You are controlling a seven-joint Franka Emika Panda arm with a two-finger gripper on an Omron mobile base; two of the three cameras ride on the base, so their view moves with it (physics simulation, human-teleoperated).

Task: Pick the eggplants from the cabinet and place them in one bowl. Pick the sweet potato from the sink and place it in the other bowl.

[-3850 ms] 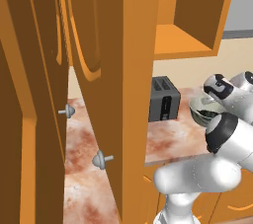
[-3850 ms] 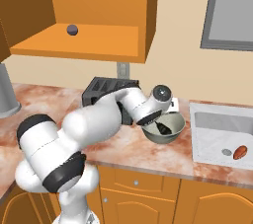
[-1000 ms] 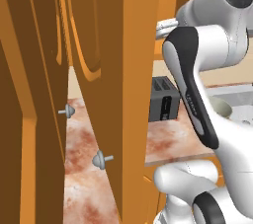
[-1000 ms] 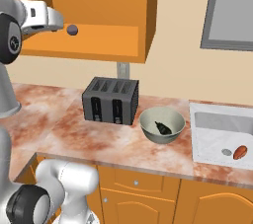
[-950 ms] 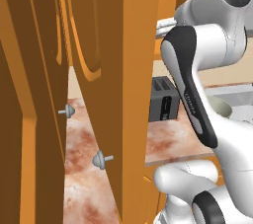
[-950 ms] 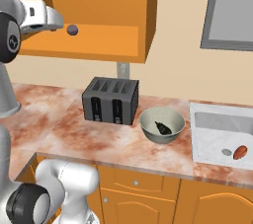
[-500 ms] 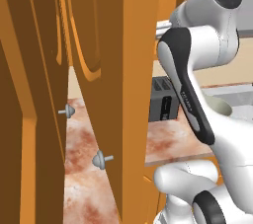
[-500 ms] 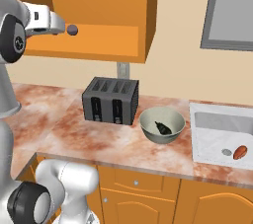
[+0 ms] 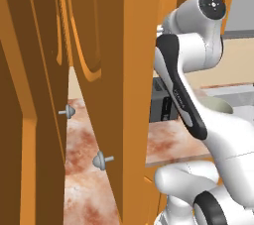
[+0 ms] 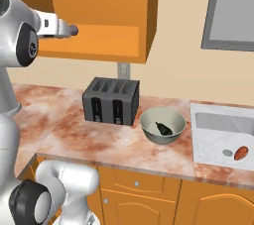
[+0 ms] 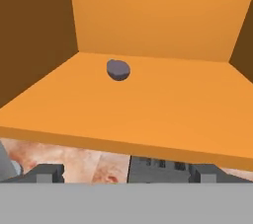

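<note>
End effector (image 11: 126, 171), fingers spread apart and empty, faces the cabinet (image 11: 148, 104) shelf, where one eggplant (image 11: 118, 69) lies near the back. Probable risk: the rounded lump rolling off if nudged, or the fingers striking the shelf lip. Another eggplant (image 10: 162, 129) sits in the grey-green bowl (image 10: 163, 126) beside the toaster (image 10: 111, 101) on the worktop (image 10: 69, 130); the sweet potato (image 10: 241, 152) lies in the sink (image 10: 223, 140).

Dark eggplant (image 11: 118, 70) alone on orange cabinet (image 11: 163, 94) shelf
</note>
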